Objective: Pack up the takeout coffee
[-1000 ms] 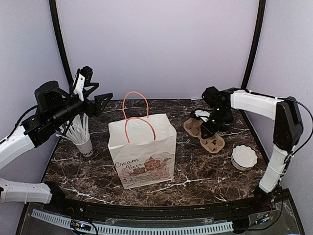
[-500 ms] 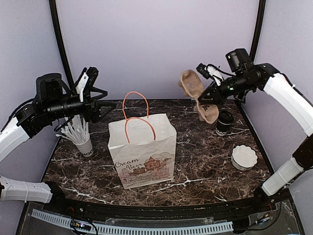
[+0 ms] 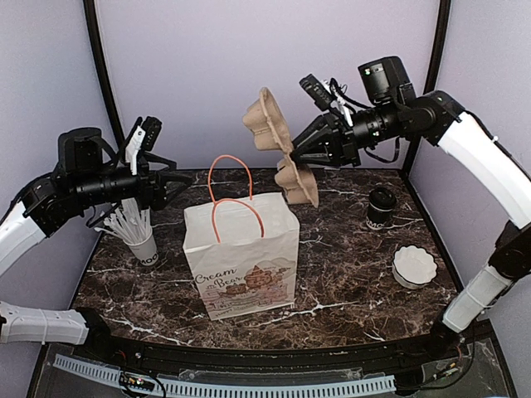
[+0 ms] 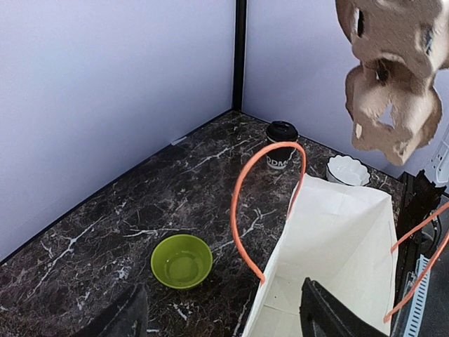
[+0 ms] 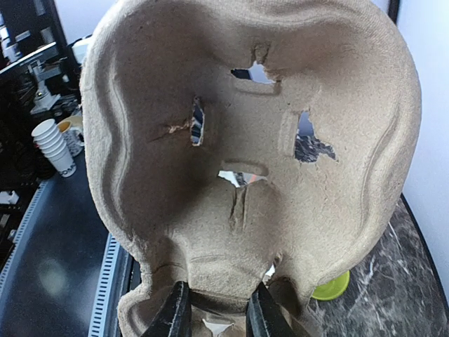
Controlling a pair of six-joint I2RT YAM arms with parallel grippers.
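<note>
Counter of dark marble carries everything, with the white paper bag standing open at its middle, orange handles up. Above the bag's far right corner we see the pulp cup carrier hanging on edge in the air, pinched at its narrow middle by the right jaws, which are closed tight on it. Left of the bag, the left jaws hover spread wide, holding nothing. The takeout coffee stands lidded on the counter, well to the right of the bag, touched by nothing. We judge packing barely begun: the carrier is not yet in the bag, and the cup is outside it.
</note>
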